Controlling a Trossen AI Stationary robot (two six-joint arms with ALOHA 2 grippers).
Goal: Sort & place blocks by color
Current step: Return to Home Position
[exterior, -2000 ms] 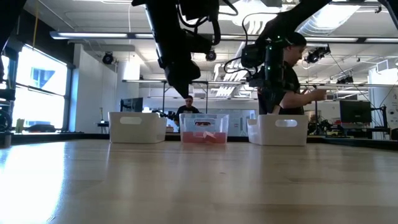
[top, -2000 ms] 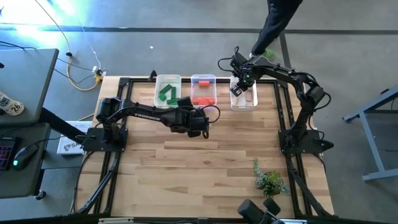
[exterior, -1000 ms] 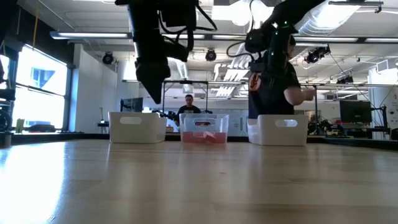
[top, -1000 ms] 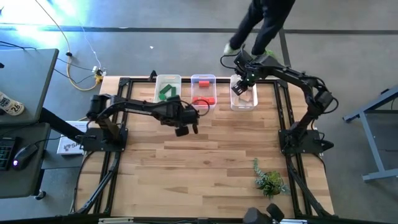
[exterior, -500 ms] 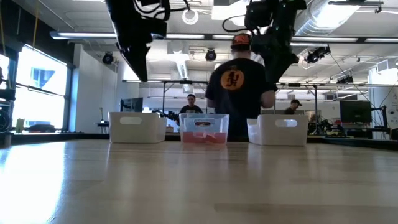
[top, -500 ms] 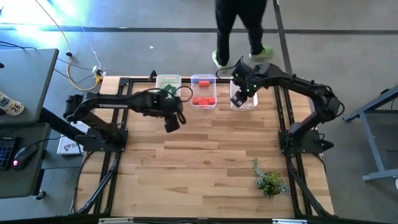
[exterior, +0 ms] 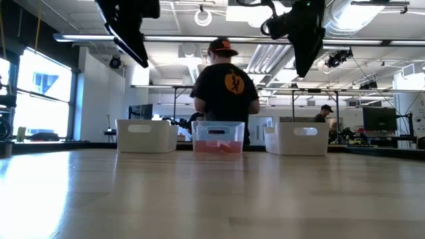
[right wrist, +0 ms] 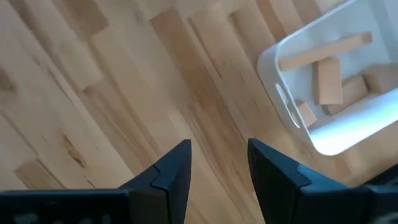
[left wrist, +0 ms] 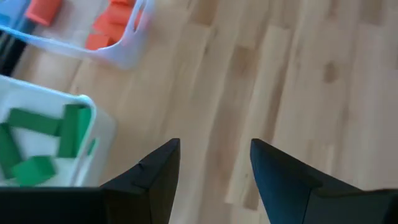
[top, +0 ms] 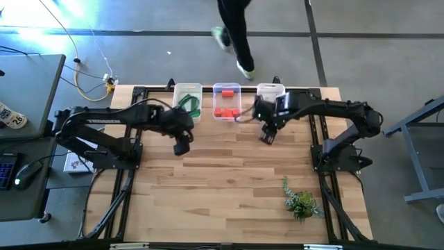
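Green blocks [left wrist: 37, 140] lie in the left white bin [top: 187, 90]. Red blocks [top: 225, 111] lie in the middle bin [top: 227, 88]. Pale wood blocks [right wrist: 329, 78] lie in the right white bin [top: 270, 90]. My left gripper [top: 182, 147] is open and empty above the table, just in front of the left bin; it also shows in its wrist view [left wrist: 214, 155]. My right gripper [top: 266, 137] is open and empty above the table, in front of the right bin; it also shows in its wrist view [right wrist: 219, 155].
A small green artificial plant [top: 300, 201] stands near the table's front right. A person [exterior: 226, 86] walks behind the far edge of the table. The three bins stand in a row along the far edge; bare wood lies in front of them.
My left gripper has drawn back from over the middle of the table toward the left, to in front of the green bin. My right gripper has come away from over the right bin toward the near edge. The person behind the table has walked toward the left.
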